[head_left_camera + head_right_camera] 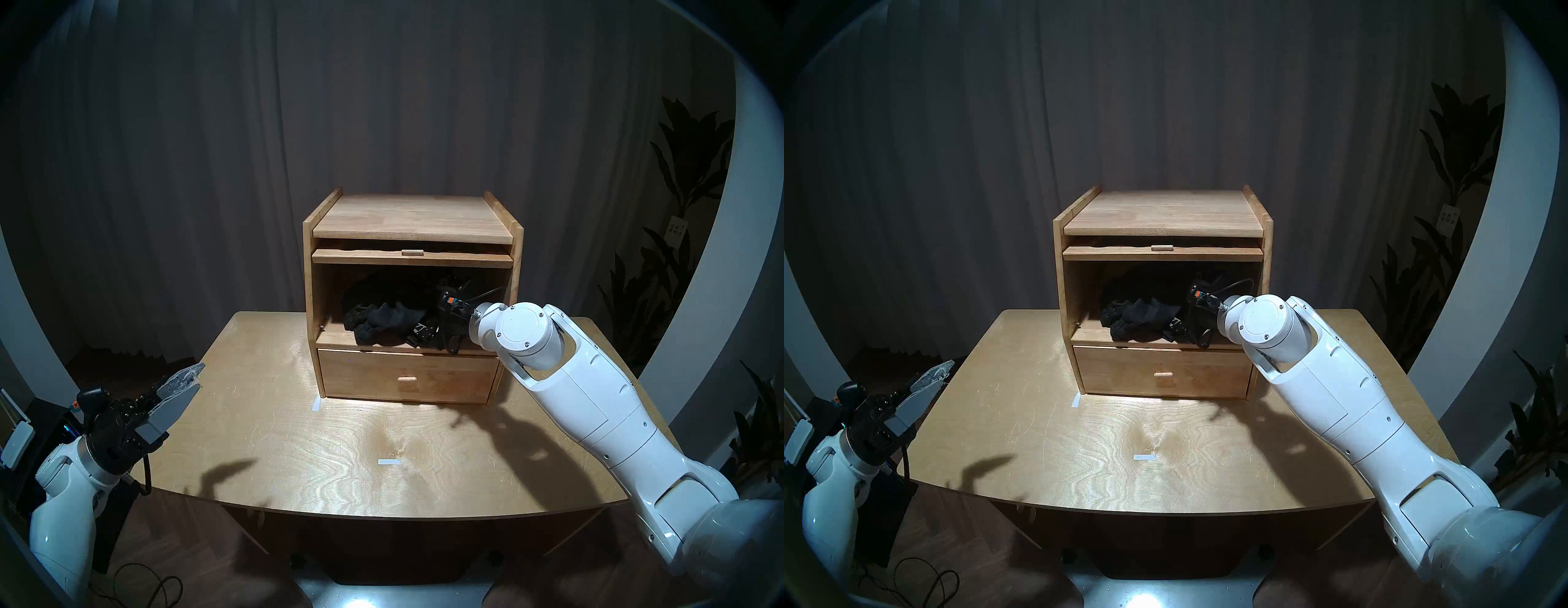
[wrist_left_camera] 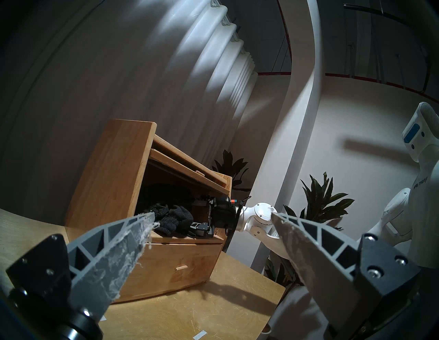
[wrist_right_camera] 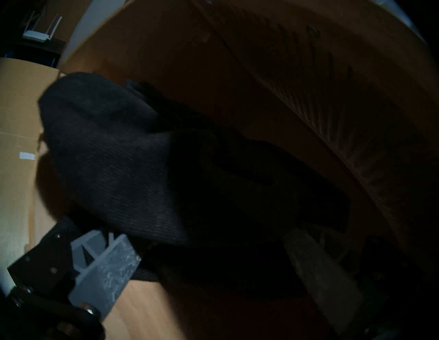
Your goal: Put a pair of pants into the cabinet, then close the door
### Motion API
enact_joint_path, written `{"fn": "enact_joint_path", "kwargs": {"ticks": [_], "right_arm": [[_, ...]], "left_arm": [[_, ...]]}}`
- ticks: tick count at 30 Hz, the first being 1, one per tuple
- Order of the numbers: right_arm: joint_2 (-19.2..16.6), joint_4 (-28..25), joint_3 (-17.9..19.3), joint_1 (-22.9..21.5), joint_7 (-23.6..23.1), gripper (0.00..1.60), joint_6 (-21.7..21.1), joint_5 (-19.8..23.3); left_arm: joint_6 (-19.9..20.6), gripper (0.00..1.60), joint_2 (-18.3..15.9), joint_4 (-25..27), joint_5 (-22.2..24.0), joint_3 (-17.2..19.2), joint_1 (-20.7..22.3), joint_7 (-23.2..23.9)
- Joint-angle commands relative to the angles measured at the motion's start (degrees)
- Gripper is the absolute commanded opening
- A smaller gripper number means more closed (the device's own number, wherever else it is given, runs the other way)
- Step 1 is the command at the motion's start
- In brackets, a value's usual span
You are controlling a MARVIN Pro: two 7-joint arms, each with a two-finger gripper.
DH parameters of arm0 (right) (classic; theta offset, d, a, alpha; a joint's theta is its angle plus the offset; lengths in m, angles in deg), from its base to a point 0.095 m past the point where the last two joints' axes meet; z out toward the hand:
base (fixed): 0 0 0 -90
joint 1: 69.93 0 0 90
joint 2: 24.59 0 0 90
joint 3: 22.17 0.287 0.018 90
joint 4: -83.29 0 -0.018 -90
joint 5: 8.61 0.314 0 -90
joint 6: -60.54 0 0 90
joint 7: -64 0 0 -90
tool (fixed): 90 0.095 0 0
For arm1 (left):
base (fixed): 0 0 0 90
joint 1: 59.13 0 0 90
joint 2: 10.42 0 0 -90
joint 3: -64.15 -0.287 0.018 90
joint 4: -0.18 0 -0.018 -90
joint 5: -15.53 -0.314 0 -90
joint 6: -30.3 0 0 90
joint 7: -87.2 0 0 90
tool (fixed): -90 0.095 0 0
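The right arm [image 1: 564, 382] reaches forward over the table [image 1: 263, 424], its wrist tipped slightly down and buried in the cabinet [image 1: 407, 220], in the open upper compartment. The right claw [image 3: 206, 261] has its two grey fingers [image 3: 107, 273] spread wide, released, with the pair of pants [image 1: 382, 318] bunched between and just beyond them on the compartment floor; whether the fabric still touches the pads I cannot tell. Above the claw the door [image 1: 411, 256] lies flat under the top. The left arm holds its left claw [image 1: 180, 392] raised beside the table's edge, fingers wide apart, empty, well away from the cabinet
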Motion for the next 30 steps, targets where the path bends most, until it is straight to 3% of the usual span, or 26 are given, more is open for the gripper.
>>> {"fn": "enact_joint_path", "kwargs": {"ticks": [1,13,15,18,20,21,22,23,24,30], "right_arm": [[-1.55,-6.59,1.42,2.45,-1.06,1.6,1.81,2.42],[-3.17,-16.71,2.35,6.77,-6.02,1.6,2.82,8.22],[-2.69,-16.17,2.0,6.67,-6.47,1.6,3.23,8.69],[-3.46,-20.26,1.79,9.21,-7.34,1.6,1.54,10.07],[-2.59,-18.68,1.31,9.18,-8.03,1.6,1.66,11.07],[-3.29,-21.22,1.67,10.52,-7.41,1.59,-0.05,10.97],[-3.42,-21.99,1.62,10.81,-6.93,0.9,-0.89,10.53],[-3.27,-22.39,1.52,10.86,-6.43,0.0,-1.85,10.19],[-3.18,-25.17,1.31,11.1,-4.66,0.0,-5.87,8.4],[1.57,-17.08,-1.61,4.27,-5.19,0.0,-6.23,4.89]], "left_arm": [[0.01,1.6,-0.09,0.49,0.14,0.16,0.13,0.15],[0.0,1.6,-0.09,0.46,0.12,0.15,0.15,0.16],[0.0,1.6,-0.09,0.46,0.12,0.15,0.15,0.16],[0.01,1.6,-0.09,0.49,0.14,0.16,0.14,0.17],[0.02,1.6,-0.08,0.53,0.15,0.19,0.12,0.17],[0.04,1.6,-0.08,0.56,0.16,0.2,0.1,0.17],[0.05,1.6,-0.07,0.6,0.18,0.22,0.07,0.16],[0.07,1.6,-0.06,0.63,0.19,0.24,0.05,0.15],[0.1,1.6,-0.05,0.69,0.21,0.27,0.01,0.12],[0.1,1.6,-0.05,0.69,0.2,0.27,0.01,0.12]]}}
